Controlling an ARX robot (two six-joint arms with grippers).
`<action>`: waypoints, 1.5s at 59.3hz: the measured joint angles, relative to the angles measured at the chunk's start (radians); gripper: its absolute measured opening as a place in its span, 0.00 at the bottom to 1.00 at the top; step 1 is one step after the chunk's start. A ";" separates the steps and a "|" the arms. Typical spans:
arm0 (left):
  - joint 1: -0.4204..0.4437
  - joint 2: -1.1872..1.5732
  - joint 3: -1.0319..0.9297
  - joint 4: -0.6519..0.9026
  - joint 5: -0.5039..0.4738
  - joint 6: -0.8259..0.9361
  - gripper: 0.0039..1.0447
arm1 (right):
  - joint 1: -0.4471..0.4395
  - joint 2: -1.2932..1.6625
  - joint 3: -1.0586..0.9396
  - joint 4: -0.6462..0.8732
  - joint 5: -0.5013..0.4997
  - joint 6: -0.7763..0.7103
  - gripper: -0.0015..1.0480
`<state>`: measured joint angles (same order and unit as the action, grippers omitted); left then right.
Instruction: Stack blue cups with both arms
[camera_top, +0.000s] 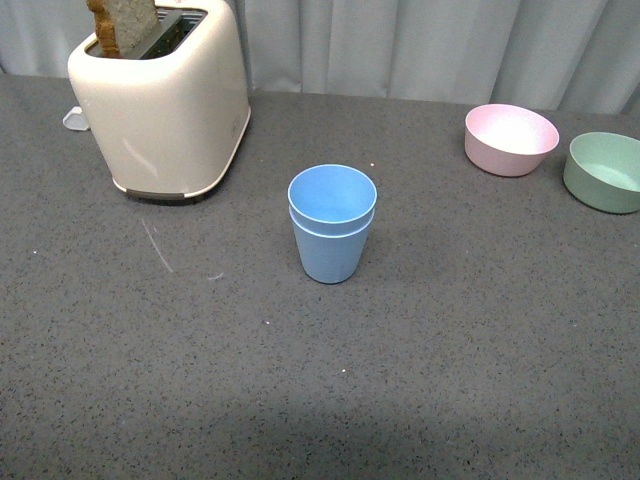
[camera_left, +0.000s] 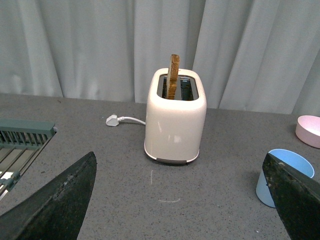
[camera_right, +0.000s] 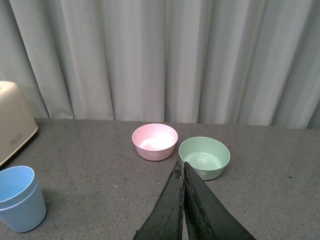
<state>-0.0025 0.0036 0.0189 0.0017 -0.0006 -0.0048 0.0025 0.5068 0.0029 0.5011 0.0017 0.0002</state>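
Observation:
The two blue cups (camera_top: 331, 224) stand nested, one inside the other, upright at the middle of the grey table. Neither arm shows in the front view. The stack shows in the left wrist view (camera_left: 280, 175), partly behind one finger, and in the right wrist view (camera_right: 19, 198). My left gripper (camera_left: 182, 192) is open and empty, its black fingers (camera_left: 60, 202) spread wide above bare table in front of the toaster. My right gripper (camera_right: 181, 170) is shut and empty, its tips pointing toward the bowls.
A cream toaster (camera_top: 165, 95) with a slice of bread stands at the back left, its plug (camera_left: 113, 120) beside it. A pink bowl (camera_top: 510, 138) and a green bowl (camera_top: 604, 171) sit at the back right. A green rack (camera_left: 22, 137) shows in the left wrist view.

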 joint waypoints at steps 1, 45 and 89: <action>0.000 0.000 0.000 0.000 0.000 0.000 0.94 | 0.000 -0.018 0.000 -0.016 0.000 0.000 0.01; 0.000 0.000 0.000 0.000 0.000 0.000 0.94 | 0.000 -0.328 0.000 -0.319 0.000 0.000 0.01; 0.000 0.000 0.000 -0.001 0.000 0.000 0.94 | 0.000 -0.503 0.001 -0.499 -0.003 -0.002 0.19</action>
<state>-0.0025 0.0032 0.0189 0.0006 -0.0006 -0.0048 0.0025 0.0040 0.0036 0.0017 -0.0017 -0.0017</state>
